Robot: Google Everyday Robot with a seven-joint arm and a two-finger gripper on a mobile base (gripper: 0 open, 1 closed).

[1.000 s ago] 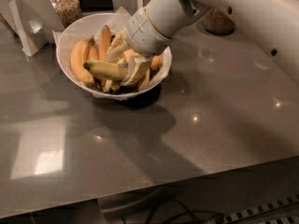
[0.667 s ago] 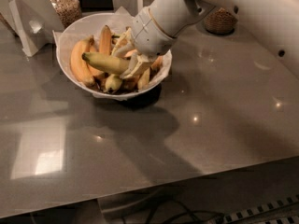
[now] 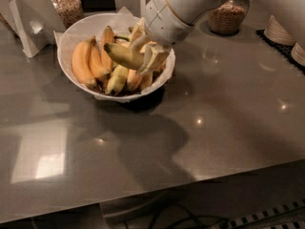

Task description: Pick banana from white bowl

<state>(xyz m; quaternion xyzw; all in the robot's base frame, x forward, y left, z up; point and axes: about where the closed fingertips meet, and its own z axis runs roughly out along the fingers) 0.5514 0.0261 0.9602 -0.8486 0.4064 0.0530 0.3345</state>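
**Over the white bowl (image 3: pixel 64 61): banana (image 3: pixel 121 55) in the claw**

Right of the bowl's middle, it sits crosswise above the shorter orange-yellow bananas (image 3: pixel 86 63), dark tip pointing left. The gripper (image 3: pixel 144 54) is clamped around its right end. The bowl rests on a grey counter (image 3: pixel 214 104).

Kitchen, countertop (image 3: pixel 228 109), grain jars (image 3: pixel 228 17), stacked dishes (image 3: pixel 280 30), tool (image 3: pixel 144 57) holding banana (image 3: pixel 120 54) over white bowl (image 3: pixel 64 56)

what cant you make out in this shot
- Camera view: the banana has its right end hidden inside the gripper, which is above the white bowl, shut on it.
- The white bowl's right rear rim is behind the arm.
- The top of the right-hand jar is hidden by the arm.
- The stacked dishes are cut off by the right edge.
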